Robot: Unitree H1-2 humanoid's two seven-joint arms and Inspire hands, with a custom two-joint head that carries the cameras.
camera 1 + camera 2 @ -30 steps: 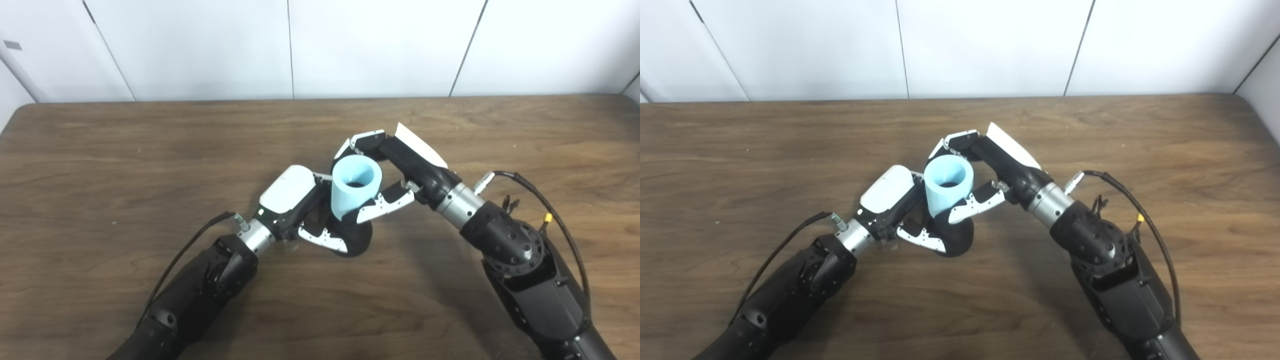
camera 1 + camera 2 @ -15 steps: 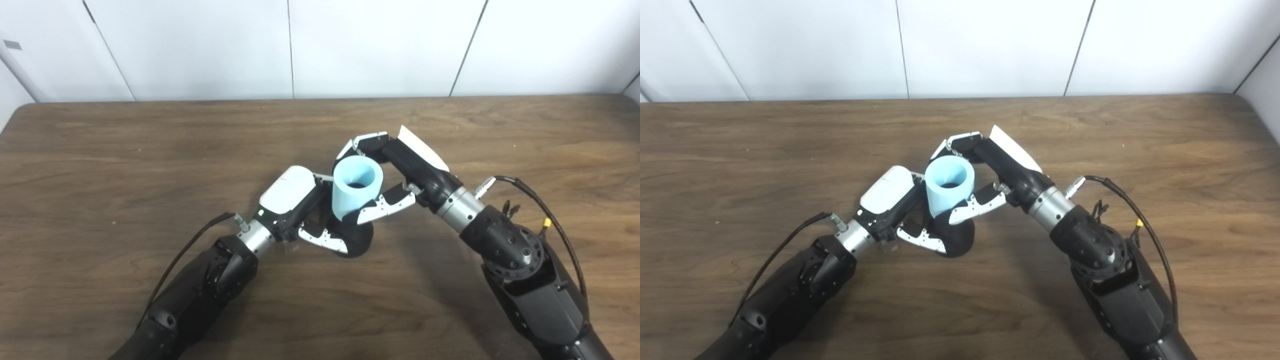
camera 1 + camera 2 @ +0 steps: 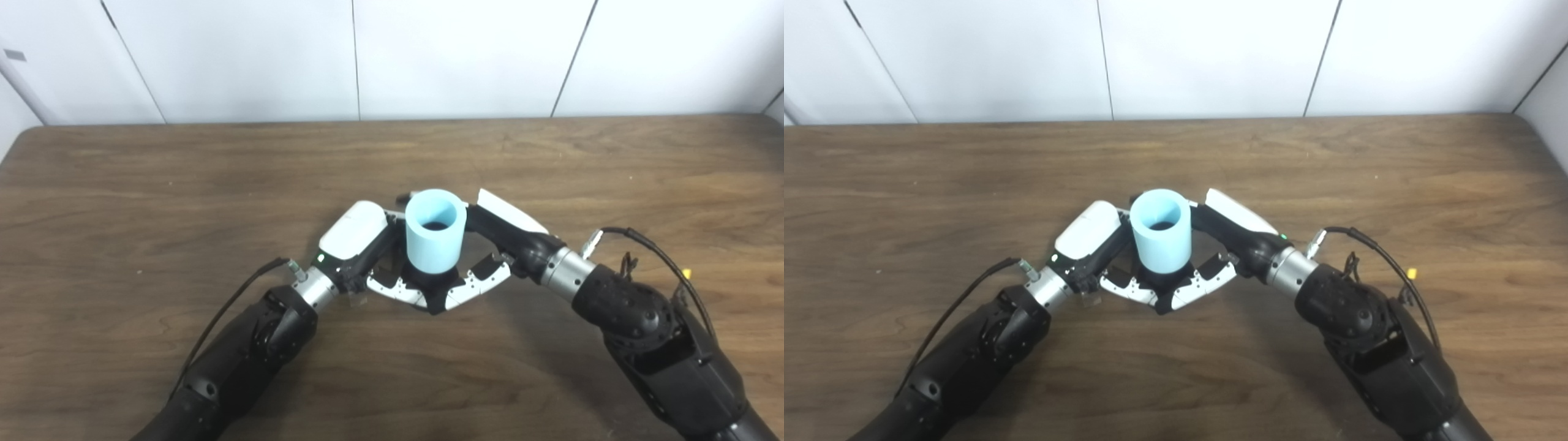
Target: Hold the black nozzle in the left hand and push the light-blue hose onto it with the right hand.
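Near the middle of the brown wood-grain table (image 3: 184, 177), the short light-blue cylindrical hose (image 3: 433, 237) stands upright, its open end facing up. Its lower end sits over the black nozzle (image 3: 431, 294), of which only a small dark part shows beneath it. The left hand (image 3: 367, 257), white-backed with black fingers, is wrapped around the nozzle from the left, its thumb lying along the front. The right hand (image 3: 496, 251) closes around the nozzle, below the hose, from the right, thumb in front and fingers behind. The two thumb tips almost meet below the hose.
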